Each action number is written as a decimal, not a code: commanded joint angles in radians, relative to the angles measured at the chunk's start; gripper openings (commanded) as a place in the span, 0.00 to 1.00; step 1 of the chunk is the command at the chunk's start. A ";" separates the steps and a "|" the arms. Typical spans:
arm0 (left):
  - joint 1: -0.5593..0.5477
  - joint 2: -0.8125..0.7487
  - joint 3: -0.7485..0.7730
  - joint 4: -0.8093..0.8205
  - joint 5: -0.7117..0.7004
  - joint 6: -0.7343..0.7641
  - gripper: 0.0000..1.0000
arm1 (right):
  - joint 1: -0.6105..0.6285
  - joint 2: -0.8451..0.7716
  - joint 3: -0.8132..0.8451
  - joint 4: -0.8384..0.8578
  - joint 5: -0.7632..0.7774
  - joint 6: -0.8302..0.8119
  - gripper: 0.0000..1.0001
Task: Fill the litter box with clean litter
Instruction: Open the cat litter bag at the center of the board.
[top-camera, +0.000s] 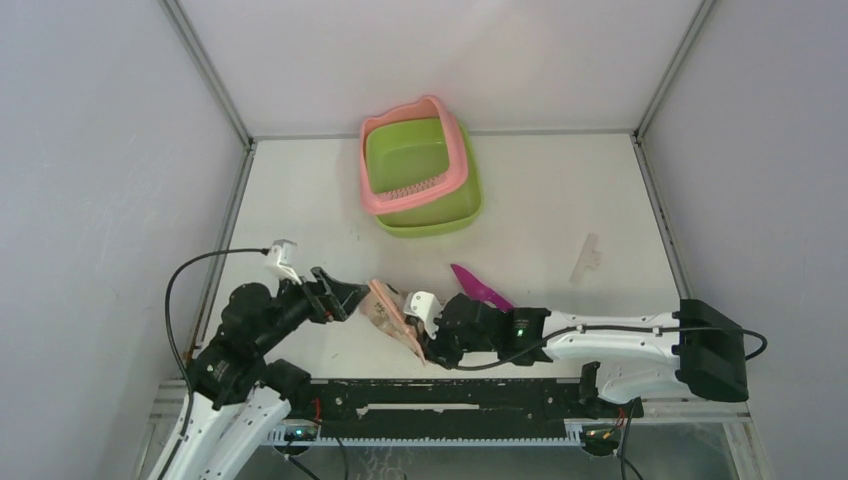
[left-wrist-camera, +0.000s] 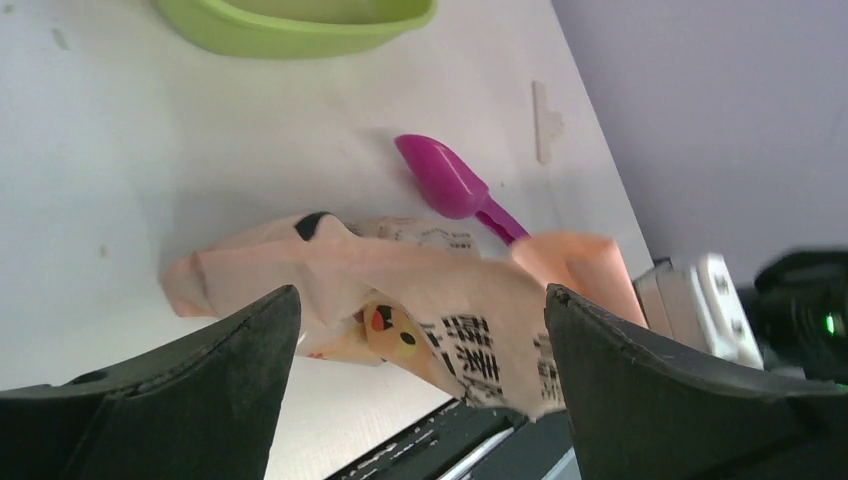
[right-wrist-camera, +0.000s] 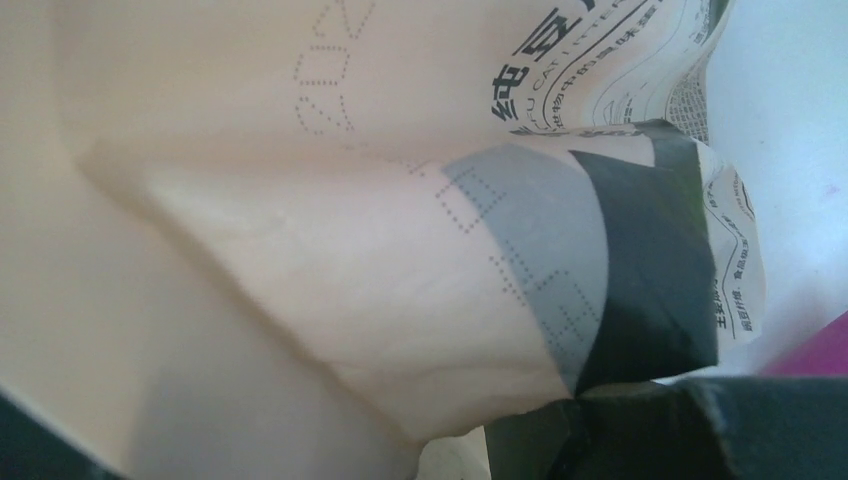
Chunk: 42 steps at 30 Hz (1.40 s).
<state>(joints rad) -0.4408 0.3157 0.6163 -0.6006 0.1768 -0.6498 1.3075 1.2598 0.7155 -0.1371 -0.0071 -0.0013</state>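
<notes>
The litter box (top-camera: 455, 170), pink rim over a lime-green basin, stands at the back centre of the table; its green wall shows in the left wrist view (left-wrist-camera: 300, 25). No litter shows. The peach-pink printed bag (top-camera: 388, 312) is held up at the near edge. My right gripper (top-camera: 428, 338) is shut on the bag's right end; the bag fills the right wrist view (right-wrist-camera: 300, 250), with my right gripper (right-wrist-camera: 580, 395) pinching its fold. My left gripper (top-camera: 350, 296) is open at the bag's left end; in the left wrist view (left-wrist-camera: 420, 295) the bag (left-wrist-camera: 450, 290) hangs just ahead of the wide-open jaws.
A magenta scoop (top-camera: 480, 286) lies on the table just behind the right gripper and also shows in the left wrist view (left-wrist-camera: 450, 185). A small clear plastic strip (top-camera: 588, 256) lies to the right. Grey walls close in the table on three sides.
</notes>
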 joint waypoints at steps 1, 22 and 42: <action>-0.082 -0.032 -0.045 0.105 0.015 0.049 0.96 | -0.077 -0.056 -0.010 -0.033 -0.192 -0.007 0.49; -0.550 -0.123 -0.444 0.668 -0.752 0.502 0.94 | -0.195 -0.035 0.024 -0.090 -0.375 0.035 0.49; -0.364 0.228 -0.431 1.005 0.084 0.455 0.83 | -0.250 -0.042 0.050 -0.151 -0.451 0.059 0.48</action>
<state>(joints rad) -0.8059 0.5228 0.1593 0.2878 0.1257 -0.1921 1.0874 1.2369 0.7288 -0.2424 -0.4194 0.0204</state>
